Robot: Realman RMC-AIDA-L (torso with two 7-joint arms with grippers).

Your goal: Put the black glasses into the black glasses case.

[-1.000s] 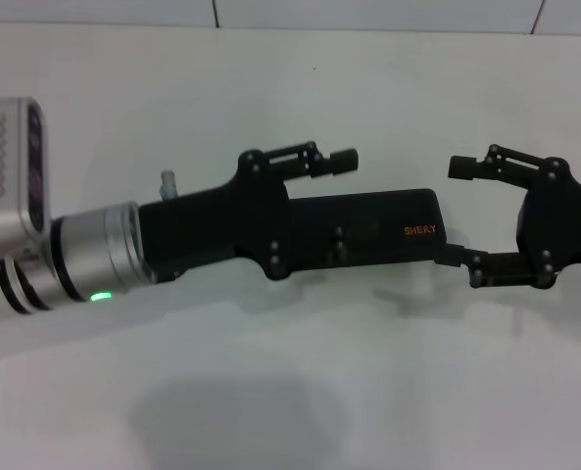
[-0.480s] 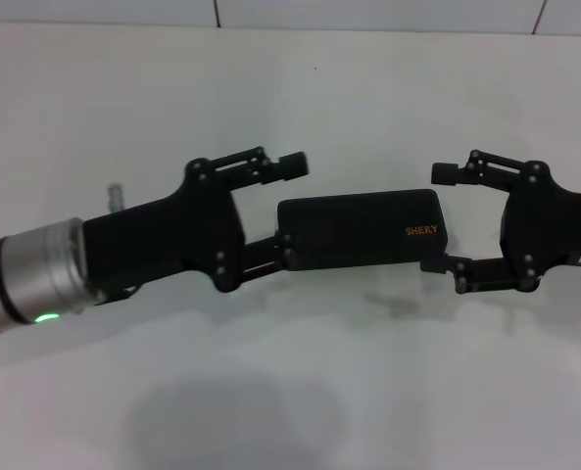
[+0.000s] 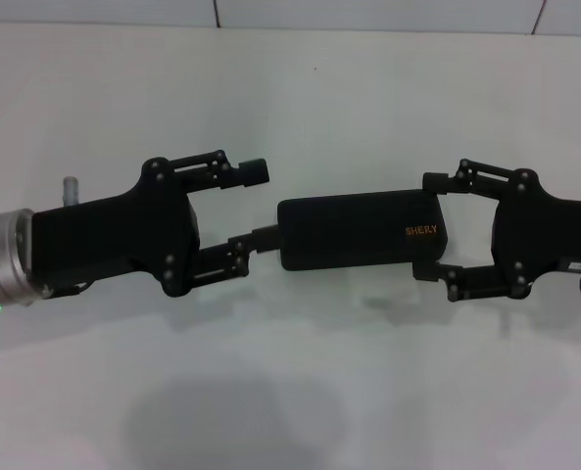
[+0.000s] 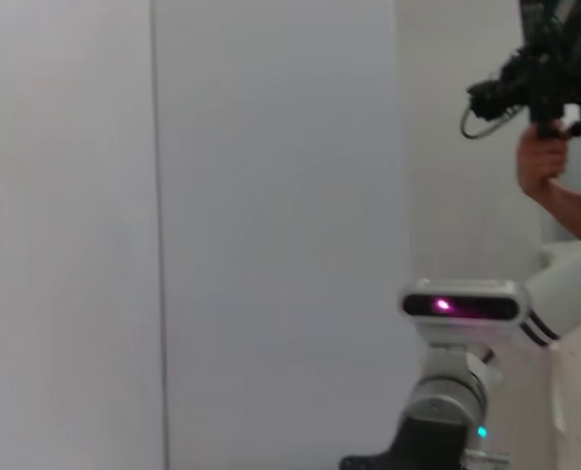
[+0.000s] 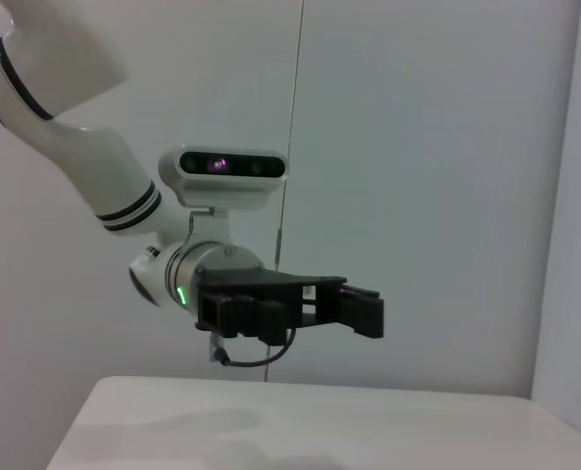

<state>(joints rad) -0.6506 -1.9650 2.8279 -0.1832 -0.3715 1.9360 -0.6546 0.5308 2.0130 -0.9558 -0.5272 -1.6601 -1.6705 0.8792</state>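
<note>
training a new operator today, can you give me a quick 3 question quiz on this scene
1. True or false: the black glasses case is shut.
2. Which claw reaches the end of the case bearing the orange lettering? A) left claw B) right claw
3. Fill in: the black glasses are ____ in every view.

Key: 1 true. 2 B; its open fingers straddle that end, while the left claw is open at the opposite end. 3 unseen.

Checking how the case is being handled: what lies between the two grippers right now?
In the head view, the closed black glasses case spans the gap between the left gripper and the right gripper, which brackets the case's lettered end; no glasses are visible.
</note>
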